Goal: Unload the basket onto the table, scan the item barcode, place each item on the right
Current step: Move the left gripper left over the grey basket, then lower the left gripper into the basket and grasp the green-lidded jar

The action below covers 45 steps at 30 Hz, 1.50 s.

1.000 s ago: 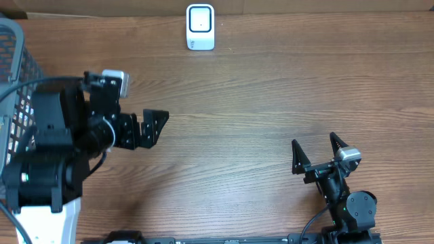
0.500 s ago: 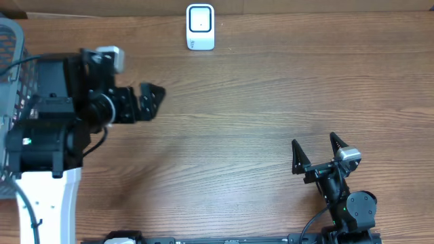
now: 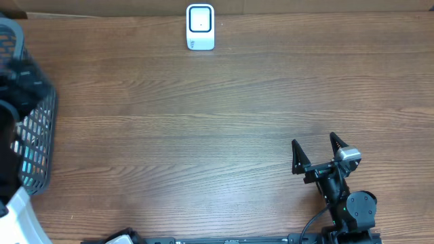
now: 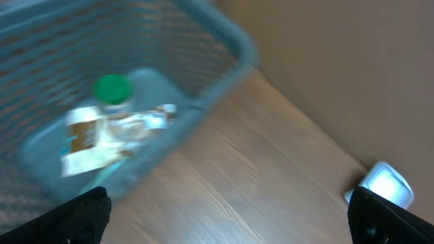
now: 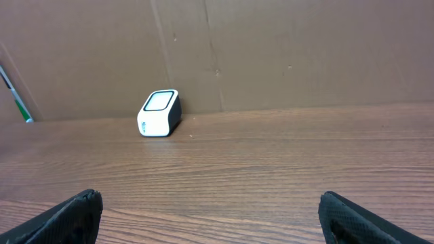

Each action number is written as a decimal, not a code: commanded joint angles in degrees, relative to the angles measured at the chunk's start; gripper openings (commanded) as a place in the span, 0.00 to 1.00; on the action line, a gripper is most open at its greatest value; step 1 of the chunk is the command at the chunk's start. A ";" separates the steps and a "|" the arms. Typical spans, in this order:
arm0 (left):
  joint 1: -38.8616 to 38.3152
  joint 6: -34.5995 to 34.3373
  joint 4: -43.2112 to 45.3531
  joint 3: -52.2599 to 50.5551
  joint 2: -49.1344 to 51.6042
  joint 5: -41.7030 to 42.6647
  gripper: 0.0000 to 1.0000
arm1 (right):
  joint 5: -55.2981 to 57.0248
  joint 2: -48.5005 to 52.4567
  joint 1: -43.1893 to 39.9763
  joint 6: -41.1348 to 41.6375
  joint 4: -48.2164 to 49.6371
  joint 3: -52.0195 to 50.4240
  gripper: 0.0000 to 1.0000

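Blurred green-capped item (image 4: pixel 112 89), pale label, in blue-grey mesh basket (image 4: pixel 234 42); left fingers (image 4: pixel 83 215) and right fingers (image 5: pixel 73 215) apart, empty.

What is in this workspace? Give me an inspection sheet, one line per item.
Surface: wooden table, bare across the middle.
Job's things: white scanner upright at the far edge; mesh basket at the left edge holding a green-capped bottle and blurred packets.
Clutter: nothing seen.
End effectors: left end effector open, empty, facing the basket; right end effector open, empty, near the front edge.
Cables: black cable by the right arm's base.
Surroundings: brown cardboard wall behind the table.
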 commanded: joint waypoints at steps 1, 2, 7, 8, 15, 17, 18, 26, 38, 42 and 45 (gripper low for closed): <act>8.44 -7.98 -0.15 0.81 2.43 -3.04 1.00 | -0.15 -0.52 0.22 -0.20 0.26 -0.61 1.00; 11.10 -9.73 -0.11 0.81 3.45 -3.96 1.00 | -0.15 -0.52 0.22 -0.20 0.26 -0.61 1.00; 18.08 -13.03 -0.04 0.81 7.39 -5.81 1.00 | -0.15 -0.52 0.22 -0.20 0.26 -0.61 1.00; 19.41 -13.03 0.04 0.81 8.33 -5.81 1.00 | -0.15 -0.52 0.22 -0.20 0.26 -0.61 1.00; 25.51 -11.80 0.28 0.81 14.62 -5.53 1.00 | -0.15 -0.52 0.22 -0.20 0.26 -0.61 1.00; 26.51 -10.78 0.35 0.81 16.83 -6.29 1.00 | -0.15 -0.52 0.22 -0.20 0.26 -0.61 1.00; 27.08 -10.58 0.28 0.81 17.84 -6.51 1.00 | -0.15 -0.52 0.22 -0.20 0.26 -0.61 1.00; 30.58 -3.78 0.83 0.81 24.59 -5.66 0.93 | -0.15 -0.52 0.22 -0.20 0.26 -0.61 1.00; 30.80 5.55 4.48 0.81 30.12 -2.51 0.84 | -0.15 -0.52 0.22 -0.20 0.26 -0.61 1.00; 30.77 9.64 5.01 0.81 33.11 1.99 0.82 | -0.15 -0.52 0.22 -0.20 0.26 -0.61 1.00; 30.77 13.90 4.90 0.81 36.13 6.73 0.79 | -0.15 -0.52 0.22 -0.20 0.26 -0.61 1.00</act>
